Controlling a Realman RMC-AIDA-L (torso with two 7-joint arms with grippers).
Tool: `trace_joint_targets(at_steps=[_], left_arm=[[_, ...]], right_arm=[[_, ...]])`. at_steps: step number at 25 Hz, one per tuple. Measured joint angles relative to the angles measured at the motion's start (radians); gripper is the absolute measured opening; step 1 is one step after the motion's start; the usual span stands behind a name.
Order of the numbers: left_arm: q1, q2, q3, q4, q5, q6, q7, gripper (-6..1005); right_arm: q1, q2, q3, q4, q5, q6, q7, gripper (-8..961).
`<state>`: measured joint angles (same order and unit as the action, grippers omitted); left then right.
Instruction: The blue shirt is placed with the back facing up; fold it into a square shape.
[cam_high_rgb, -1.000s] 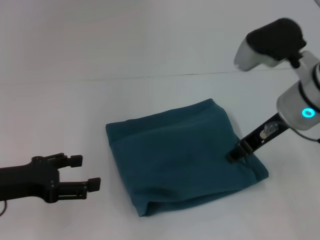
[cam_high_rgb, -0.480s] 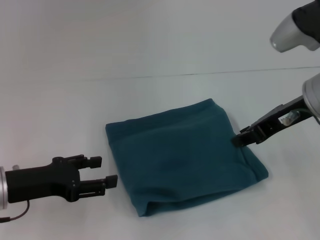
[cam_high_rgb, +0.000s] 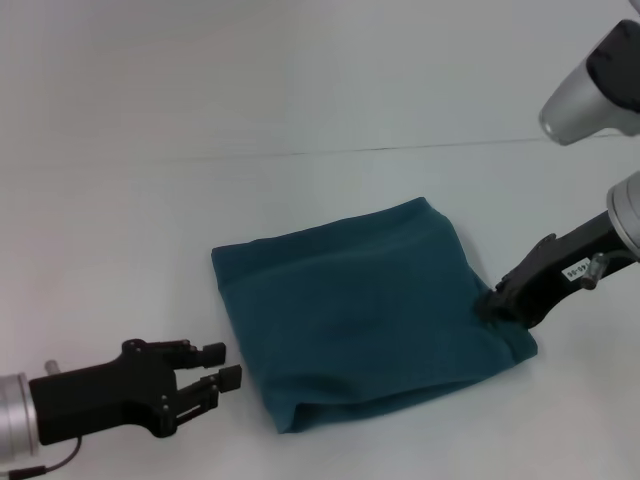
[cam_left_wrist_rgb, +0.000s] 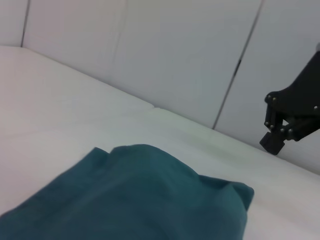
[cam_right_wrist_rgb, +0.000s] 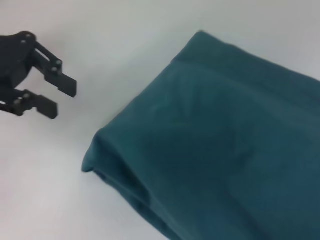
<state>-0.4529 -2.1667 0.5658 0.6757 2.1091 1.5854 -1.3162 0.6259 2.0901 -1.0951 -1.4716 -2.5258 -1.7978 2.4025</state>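
Observation:
The blue shirt (cam_high_rgb: 365, 312) lies folded into a rough square on the white table, in the middle of the head view. It also shows in the left wrist view (cam_left_wrist_rgb: 135, 200) and the right wrist view (cam_right_wrist_rgb: 225, 145). My left gripper (cam_high_rgb: 222, 365) is open and empty, low over the table just left of the shirt's near left corner; the right wrist view shows it too (cam_right_wrist_rgb: 54, 95). My right gripper (cam_high_rgb: 490, 302) is above the shirt's right edge, clear of the fabric. It shows in the left wrist view (cam_left_wrist_rgb: 274, 142) beyond the shirt's far corner.
The white table (cam_high_rgb: 120, 230) runs back to a pale wall, meeting it along a line (cam_high_rgb: 300, 153). The right arm's grey elbow housing (cam_high_rgb: 590, 85) hangs above the table's right side.
My left gripper has moved right toward the shirt's near left corner. My right gripper has risen a little and shifted slightly right toward the shirt's right edge.

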Motion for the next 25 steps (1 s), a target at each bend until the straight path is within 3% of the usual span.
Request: trace_joint_targets(at_steps=[2, 5, 16, 25], left_arm=[[-0.004, 0.000, 0.001, -0.028, -0.004, -0.014, 0.025, 393], [-0.020, 0.000, -0.001, -0.077, -0.008, -0.041, 0.051, 247], [-0.087, -0.002, 0.010, -0.241, -0.059, -0.119, 0.169, 73], [-0.107, -0.007, 0.099, -0.296, -0.059, -0.202, 0.178, 86]], right_arm=[[0.002, 0.000, -0.010, 0.000, -0.002, -0.008, 0.004, 3], [0.007, 0.001, -0.014, 0.000, -0.004, -0.026, 0.009, 0], [0.015, 0.001, -0.015, -0.001, -0.033, -0.045, 0.036, -1], [0.015, 0.001, -0.015, -0.001, -0.033, -0.038, 0.036, -1]])
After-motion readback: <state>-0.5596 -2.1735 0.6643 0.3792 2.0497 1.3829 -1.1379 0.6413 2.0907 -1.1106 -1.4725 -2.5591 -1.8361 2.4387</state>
